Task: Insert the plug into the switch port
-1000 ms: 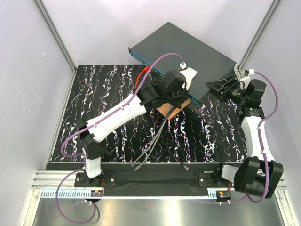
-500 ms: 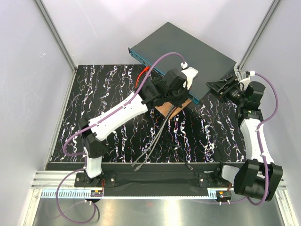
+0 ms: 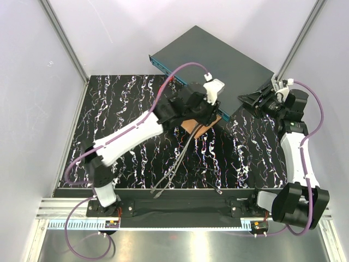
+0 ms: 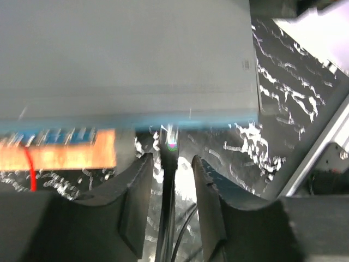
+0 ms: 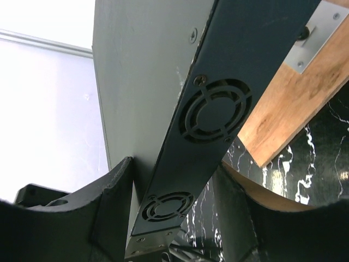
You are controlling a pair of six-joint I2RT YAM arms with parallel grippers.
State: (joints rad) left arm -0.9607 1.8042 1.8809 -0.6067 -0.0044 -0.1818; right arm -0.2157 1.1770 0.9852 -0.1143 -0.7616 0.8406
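Note:
The switch (image 3: 218, 54) is a flat dark grey box at the back, tilted, with its blue port face (image 4: 163, 118) toward my left gripper (image 3: 210, 112). In the left wrist view the plug (image 4: 172, 143) sits at that face, too blurred to tell how deep. Its dark cable (image 4: 166, 202) runs back between my left gripper's (image 4: 171, 159) fingers. They stand apart, with a gap on the cable's right side. My right gripper (image 5: 173, 166) clamps the switch's fan-vented end (image 5: 212, 112) across its thickness, at the box's right corner (image 3: 252, 101).
A copper-brown plate (image 3: 191, 128) lies under the left wrist. Grey cables (image 3: 177, 161) trail to the near edge, and a red cable (image 3: 163, 90) hangs from the port face. A wooden block (image 5: 294, 103) sits under the switch. The enclosure walls stand close behind.
My left jaws have opened off the cable, and the left wrist has drawn slightly left and back from the port face. The right arm has barely moved.

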